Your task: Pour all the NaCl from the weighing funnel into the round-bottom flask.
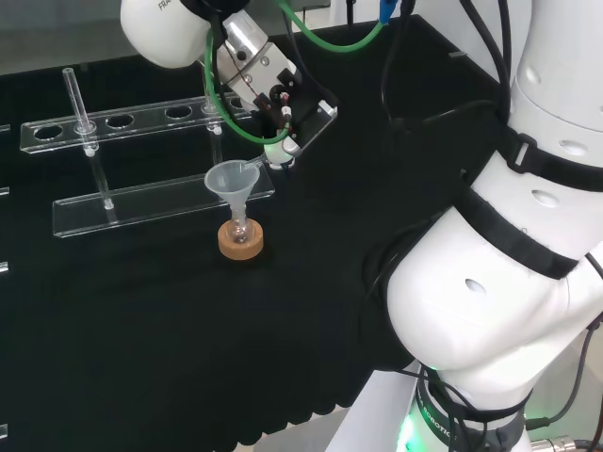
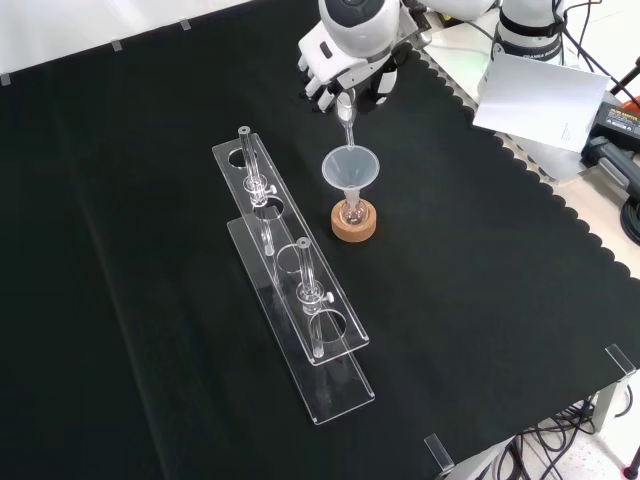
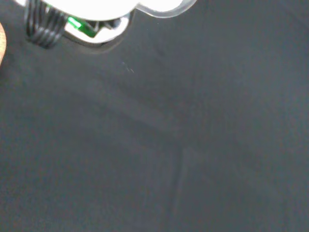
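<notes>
Top centre of front view: hand (image 2: 345,75) curled on weighing funnel (image 2: 346,112), tipped into funnel (image 2: 350,168) atop round-bottom flask (image 2: 351,211). Pour prob. underway; amt left unclear.

The head view looks from behind and above the arm's base, over the white arm links (image 1: 490,282), down on the desk (image 1: 141,339). The front view looks from the opposite side, high above the black cloth, about a quarter turn away. Both views share the cork stand (image 1: 240,239) and the clear rack (image 1: 141,202). The wrist view is mostly of the cloth (image 3: 193,145).
</notes>
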Robot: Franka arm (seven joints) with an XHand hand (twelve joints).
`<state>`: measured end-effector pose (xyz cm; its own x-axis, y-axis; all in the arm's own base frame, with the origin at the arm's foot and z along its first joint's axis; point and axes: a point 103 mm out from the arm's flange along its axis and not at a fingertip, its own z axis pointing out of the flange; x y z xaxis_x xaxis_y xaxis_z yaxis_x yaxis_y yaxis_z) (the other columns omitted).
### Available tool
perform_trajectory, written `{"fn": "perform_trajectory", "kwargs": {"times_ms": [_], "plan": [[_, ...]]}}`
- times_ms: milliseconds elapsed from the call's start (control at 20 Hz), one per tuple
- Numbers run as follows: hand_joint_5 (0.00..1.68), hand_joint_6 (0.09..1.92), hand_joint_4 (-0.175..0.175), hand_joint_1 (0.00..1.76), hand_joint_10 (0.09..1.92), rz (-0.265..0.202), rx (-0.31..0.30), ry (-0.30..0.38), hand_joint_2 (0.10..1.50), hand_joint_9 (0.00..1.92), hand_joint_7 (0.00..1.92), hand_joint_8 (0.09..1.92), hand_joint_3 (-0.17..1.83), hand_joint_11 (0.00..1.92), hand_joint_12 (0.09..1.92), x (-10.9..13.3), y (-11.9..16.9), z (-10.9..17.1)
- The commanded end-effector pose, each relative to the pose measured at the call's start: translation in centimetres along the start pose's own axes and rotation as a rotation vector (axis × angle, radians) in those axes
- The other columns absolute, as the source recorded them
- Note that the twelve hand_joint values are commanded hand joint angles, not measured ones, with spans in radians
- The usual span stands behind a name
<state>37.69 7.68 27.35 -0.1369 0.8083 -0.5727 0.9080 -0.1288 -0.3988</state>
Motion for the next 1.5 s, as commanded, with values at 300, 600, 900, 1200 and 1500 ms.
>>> {"fn": "perform_trajectory", "kwargs": {"times_ms": [300, 600, 900, 1200, 1500], "plan": [[1.35, 0.52, 0.175, 1.13, 0.23, 0.01, 0.009, -0.056, 0.64, 1.18, 0.82, 0.58, 0.63, 0.99, 0.96, 0.12, 0.09, -0.59], [1.35, 0.52, 0.175, 1.13, 0.22, 0.009, 0.013, -0.048, 0.64, 1.18, 0.82, 0.58, 0.63, 0.99, 0.96, 0.14, 0.17, -0.66], [1.35, 0.52, 0.175, 1.13, 0.22, 0.0, 0.002, 0.038, 0.64, 1.18, 0.82, 0.59, 0.63, 0.99, 0.95, -0.31, 0.32, -0.5], [1.35, 0.52, 0.175, 1.13, 0.21, -0.008, -0.027, 0.109, 0.64, 1.18, 0.81, 0.59, 0.63, 0.99, 0.95, -0.76, 0.32, -0.67], [1.35, 0.52, 0.175, 1.13, 0.21, -0.015, -0.036, 0.112, 0.64, 1.18, 0.81, 0.59, 0.63, 0.99, 0.95, -0.63, 0.34, -1.1]]}}
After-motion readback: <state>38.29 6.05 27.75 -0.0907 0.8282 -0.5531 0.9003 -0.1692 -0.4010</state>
